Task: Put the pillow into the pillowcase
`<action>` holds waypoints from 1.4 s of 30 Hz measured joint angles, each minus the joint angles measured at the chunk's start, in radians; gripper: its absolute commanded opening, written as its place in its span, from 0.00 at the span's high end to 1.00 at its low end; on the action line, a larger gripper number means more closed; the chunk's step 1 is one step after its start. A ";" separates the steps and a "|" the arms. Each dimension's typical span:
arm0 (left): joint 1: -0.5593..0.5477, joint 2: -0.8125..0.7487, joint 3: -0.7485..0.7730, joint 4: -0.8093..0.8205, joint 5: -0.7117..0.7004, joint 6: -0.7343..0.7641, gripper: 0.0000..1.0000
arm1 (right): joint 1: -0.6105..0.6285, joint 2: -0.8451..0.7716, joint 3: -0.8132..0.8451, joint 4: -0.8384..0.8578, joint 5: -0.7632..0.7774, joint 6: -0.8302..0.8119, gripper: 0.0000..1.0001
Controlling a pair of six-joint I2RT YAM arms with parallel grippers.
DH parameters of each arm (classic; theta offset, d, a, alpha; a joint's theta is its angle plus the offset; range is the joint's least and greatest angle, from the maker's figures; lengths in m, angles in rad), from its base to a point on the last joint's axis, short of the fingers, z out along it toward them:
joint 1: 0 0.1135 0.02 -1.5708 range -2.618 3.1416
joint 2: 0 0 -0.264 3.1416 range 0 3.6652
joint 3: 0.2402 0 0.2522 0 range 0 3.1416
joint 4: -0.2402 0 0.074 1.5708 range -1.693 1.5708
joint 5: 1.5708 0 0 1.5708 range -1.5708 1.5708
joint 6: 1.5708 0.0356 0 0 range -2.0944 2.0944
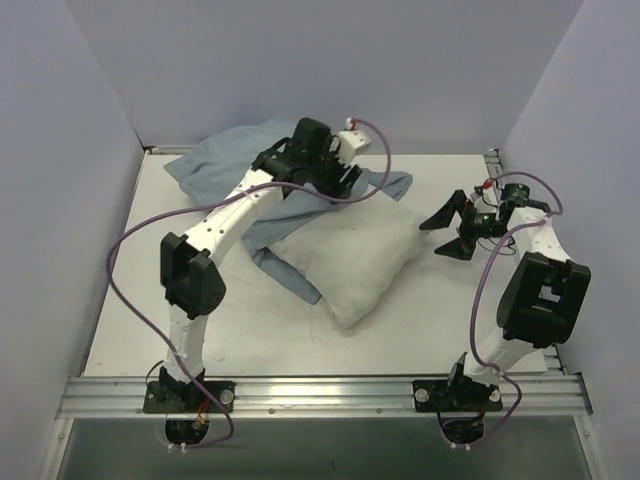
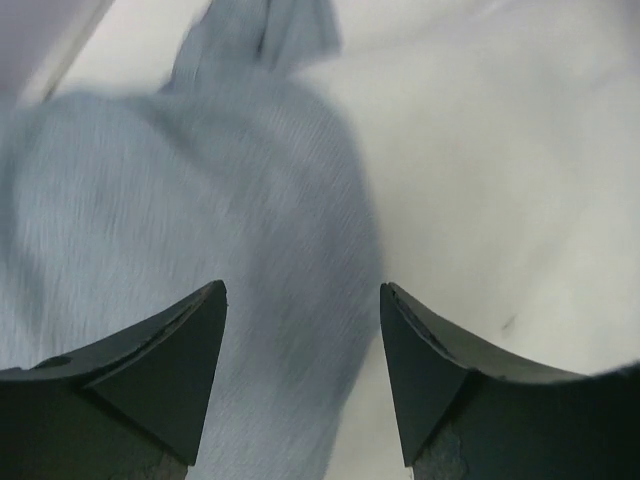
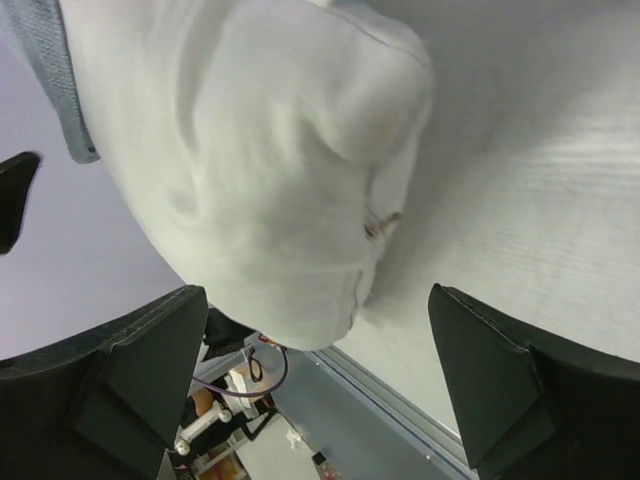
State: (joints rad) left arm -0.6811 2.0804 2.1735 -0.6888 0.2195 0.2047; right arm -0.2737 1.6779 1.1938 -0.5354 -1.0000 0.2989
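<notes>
1. Near the middle of the table (image 1: 130, 300) lies the pillow (image 1: 360, 265), its far-left end covered by the pillowcase (image 1: 220, 160). I cannot tell whether that end sits inside the mouth or only under a fold.
2. My left gripper (image 2: 302, 292) hangs over the blue cloth with its jaws apart and nothing between them. If I close there, I may pinch both layers and seal the opening.
3. My right gripper (image 1: 448, 230) stands just right of the pillow, jaws spread wide and empty. Pushing from there could slide pillow and case together toward the far left, since nothing pins the cloth.
4. Limp fabric could bunch ahead of the pillow and block it.
</notes>
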 measured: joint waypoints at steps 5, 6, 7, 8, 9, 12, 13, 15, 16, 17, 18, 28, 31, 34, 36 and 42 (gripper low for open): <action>0.171 -0.175 -0.334 -0.061 0.009 0.134 0.29 | -0.084 -0.064 -0.071 -0.153 0.019 -0.124 0.01; 0.198 -0.219 -0.396 -0.077 0.008 0.165 0.29 | -0.085 -0.085 -0.100 -0.177 0.015 -0.142 0.01; 0.219 -0.276 -0.464 -0.088 0.003 0.204 0.29 | -0.076 -0.104 -0.130 -0.196 0.010 -0.156 0.00; 0.227 -0.323 -0.520 -0.092 -0.003 0.234 0.29 | -0.063 -0.114 -0.154 -0.219 0.004 -0.168 0.00; 0.228 -0.370 -0.567 -0.102 -0.008 0.262 0.29 | -0.042 -0.117 -0.169 -0.237 -0.003 -0.177 0.00; 0.207 -0.467 -0.661 -0.113 -0.023 0.323 0.27 | 0.037 -0.102 -0.195 -0.236 -0.024 -0.184 0.00; 0.199 -0.483 -0.686 -0.113 -0.034 0.337 0.26 | 0.062 -0.094 -0.199 -0.222 -0.035 -0.177 0.00; 0.190 -0.488 -0.731 -0.100 -0.066 0.358 0.24 | 0.109 -0.071 -0.208 -0.170 -0.056 -0.143 0.00; 0.190 -0.477 -0.753 -0.087 -0.085 0.364 0.24 | 0.132 -0.058 -0.213 -0.137 -0.067 -0.120 0.02; 0.190 -0.460 -0.774 -0.072 -0.108 0.370 0.24 | 0.151 -0.045 -0.220 -0.095 -0.073 -0.095 0.03; 0.190 -0.439 -0.790 -0.054 -0.131 0.379 0.25 | 0.168 -0.033 -0.228 -0.049 -0.078 -0.064 0.04; 0.180 -0.243 -0.638 -0.098 -0.154 0.467 1.00 | 0.260 -0.017 -0.266 0.375 -0.080 0.279 1.00; 0.117 -0.201 -0.368 -0.301 -0.018 0.505 1.00 | 0.270 -0.071 -0.317 0.554 -0.070 0.462 1.00; 0.015 -0.138 -0.064 -0.428 0.110 0.526 1.00 | 0.289 -0.132 -0.344 0.729 -0.043 0.662 1.00; -0.031 -0.102 0.060 -0.506 0.184 0.542 1.00 | 0.300 -0.166 -0.344 0.827 -0.024 0.773 1.00; -0.008 -0.066 -0.023 -0.640 0.378 0.537 1.00 | 0.338 -0.186 -0.367 0.921 0.062 0.841 1.00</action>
State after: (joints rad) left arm -0.6888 2.0148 2.1502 -1.3285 0.5980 0.7418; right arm 0.0643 1.4921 0.8268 0.3859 -0.9379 1.1400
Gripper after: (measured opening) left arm 0.009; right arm 0.097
